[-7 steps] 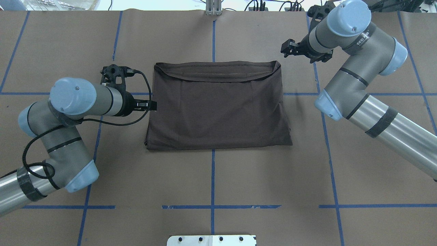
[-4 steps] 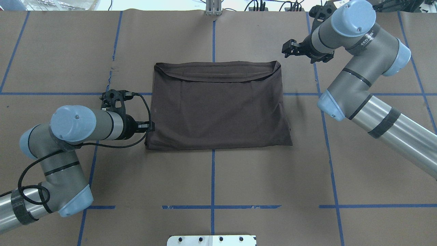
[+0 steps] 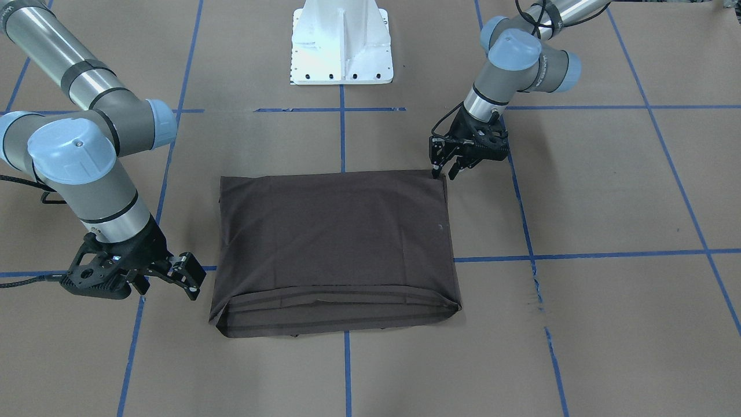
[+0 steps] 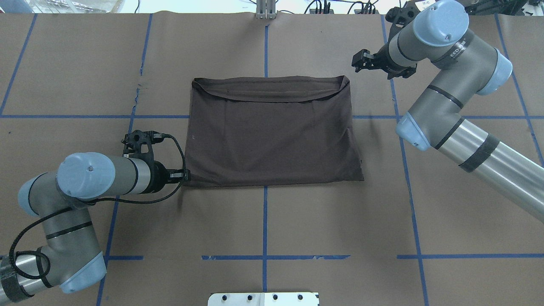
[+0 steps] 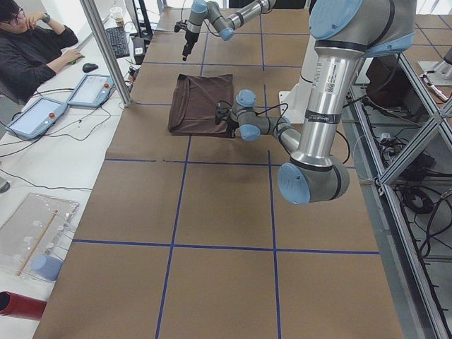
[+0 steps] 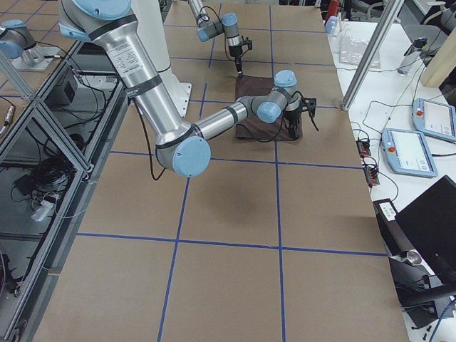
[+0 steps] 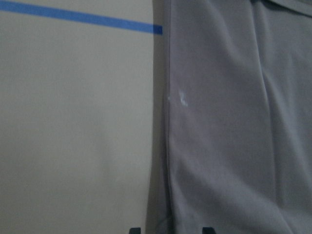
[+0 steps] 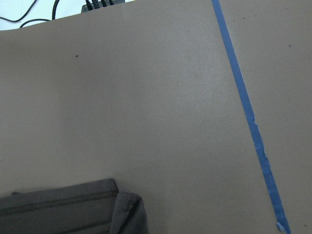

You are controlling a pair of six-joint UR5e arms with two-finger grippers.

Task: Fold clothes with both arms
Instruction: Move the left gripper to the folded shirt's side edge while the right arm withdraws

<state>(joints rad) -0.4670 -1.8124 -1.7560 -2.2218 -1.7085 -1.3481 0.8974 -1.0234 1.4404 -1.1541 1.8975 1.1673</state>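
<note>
Left gripper (image 3: 444,171) sat jaws apart and empty at the near left corner, and the right gripper (image 4: 358,59) hovered spread and empty off the far right. On the table (image 4: 272,221) the shirt (image 4: 272,140) lay central, already a rectangle. I judged one more fold was due. Its long axis ran left to right, with the lip (image 4: 267,94) facing away from the robot.

T-shirt (image 4: 272,136): dark brown-grey, plain
table (image 4: 340,221): brown, blue grid lines
left arm (image 4: 102,176), right arm (image 4: 442,106): silver-grey, light-blue caps
pedestal (image 3: 341,46): white
</note>
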